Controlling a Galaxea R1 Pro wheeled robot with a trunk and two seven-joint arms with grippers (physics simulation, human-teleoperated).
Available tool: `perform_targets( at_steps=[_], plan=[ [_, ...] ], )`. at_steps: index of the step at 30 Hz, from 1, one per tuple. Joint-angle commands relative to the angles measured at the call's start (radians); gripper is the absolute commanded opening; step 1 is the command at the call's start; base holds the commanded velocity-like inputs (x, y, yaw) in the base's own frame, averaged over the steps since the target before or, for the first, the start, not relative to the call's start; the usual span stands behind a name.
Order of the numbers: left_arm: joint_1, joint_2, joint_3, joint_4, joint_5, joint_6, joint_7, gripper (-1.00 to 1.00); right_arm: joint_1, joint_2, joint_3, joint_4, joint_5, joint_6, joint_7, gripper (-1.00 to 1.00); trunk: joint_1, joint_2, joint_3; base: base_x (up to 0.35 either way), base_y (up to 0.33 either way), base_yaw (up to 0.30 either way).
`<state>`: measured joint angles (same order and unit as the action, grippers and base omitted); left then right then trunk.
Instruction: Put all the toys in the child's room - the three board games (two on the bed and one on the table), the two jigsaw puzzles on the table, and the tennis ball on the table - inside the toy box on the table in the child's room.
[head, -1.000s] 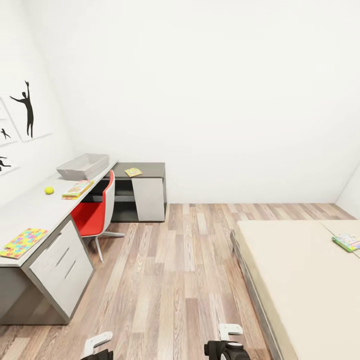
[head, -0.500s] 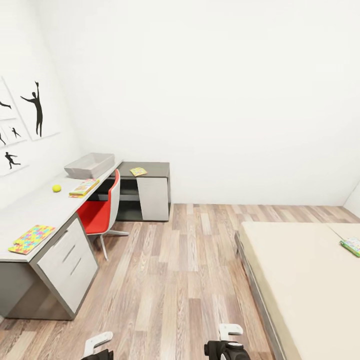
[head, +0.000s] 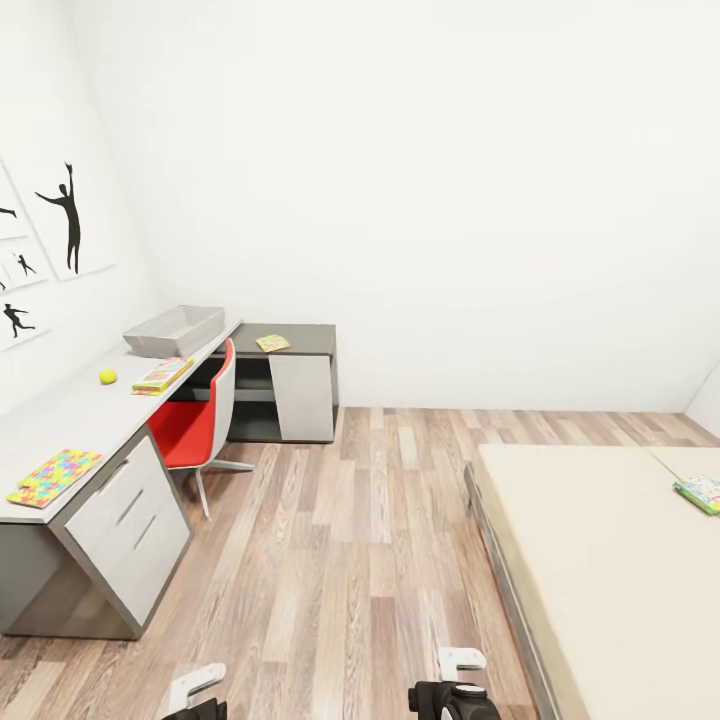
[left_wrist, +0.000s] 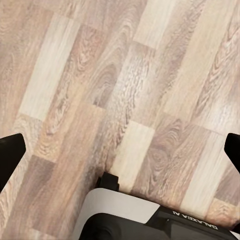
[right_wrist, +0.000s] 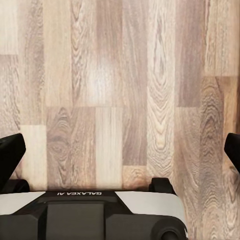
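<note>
The long light grey table (head: 70, 425) runs along the left wall. On it, from far to near, lie the grey toy box (head: 172, 330), a yellow-edged board game (head: 163, 375), the tennis ball (head: 107, 376) and a multicoloured jigsaw puzzle (head: 55, 476). The beige bed (head: 600, 560) is at the right, with a green-edged board game (head: 700, 492) at its far right edge. My left gripper (left_wrist: 120, 150) and right gripper (right_wrist: 120, 150) are open over bare wood floor, holding nothing, with their black fingertips (left_wrist: 10, 155) (right_wrist: 9, 155) spread wide.
A red chair (head: 195, 425) is tucked under the table. A lower dark grey desk (head: 290, 385) in the corner carries a small yellowish flat item (head: 271, 343). Wood-plank floor (head: 350, 560) stretches between table and bed. Black silhouette pictures (head: 60, 215) hang on the left wall.
The whole head view has shifted sideways a little, so the camera has moved. The toys lie where they were, and both grippers hang open as before.
</note>
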<state>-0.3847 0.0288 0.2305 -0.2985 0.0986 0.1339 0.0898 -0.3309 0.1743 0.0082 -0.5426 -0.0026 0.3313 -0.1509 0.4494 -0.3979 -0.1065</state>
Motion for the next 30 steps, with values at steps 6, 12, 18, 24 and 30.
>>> perform_targets(
  at_steps=[6, 12, 18, 24, 30],
  plan=[
    [0.000, -0.001, -0.002, -0.002, 0.010, 0.006, 0.003, 1.00, 0.000, 0.000, 0.001, -0.002, 0.000, 0.006, -0.004, 1.00, 0.001, -0.002, -0.002, 0.000, -0.080, 0.000],
    [0.000, -0.001, -0.002, -0.002, 0.010, 0.006, 0.003, 1.00, 0.000, 0.000, 0.001, -0.002, 0.000, 0.006, -0.004, 1.00, 0.001, -0.002, -0.002, 0.000, -0.140, 0.000],
    [0.000, -0.001, -0.002, -0.002, 0.010, 0.006, 0.003, 1.00, 0.000, 0.000, 0.001, -0.002, -0.001, 0.006, -0.004, 1.00, 0.001, -0.002, -0.002, -0.011, -0.040, 0.000],
    [0.000, 0.000, -0.002, -0.002, 0.011, 0.006, 0.003, 1.00, 0.000, 0.000, 0.001, -0.002, -0.001, 0.005, -0.004, 1.00, 0.001, -0.002, -0.002, -0.034, -0.043, 0.000],
    [0.000, 0.001, -0.002, -0.002, 0.010, 0.006, 0.003, 1.00, 0.000, 0.000, 0.001, -0.002, -0.002, 0.005, -0.004, 1.00, 0.001, -0.002, -0.002, -0.017, -0.009, 0.000]
  ],
)
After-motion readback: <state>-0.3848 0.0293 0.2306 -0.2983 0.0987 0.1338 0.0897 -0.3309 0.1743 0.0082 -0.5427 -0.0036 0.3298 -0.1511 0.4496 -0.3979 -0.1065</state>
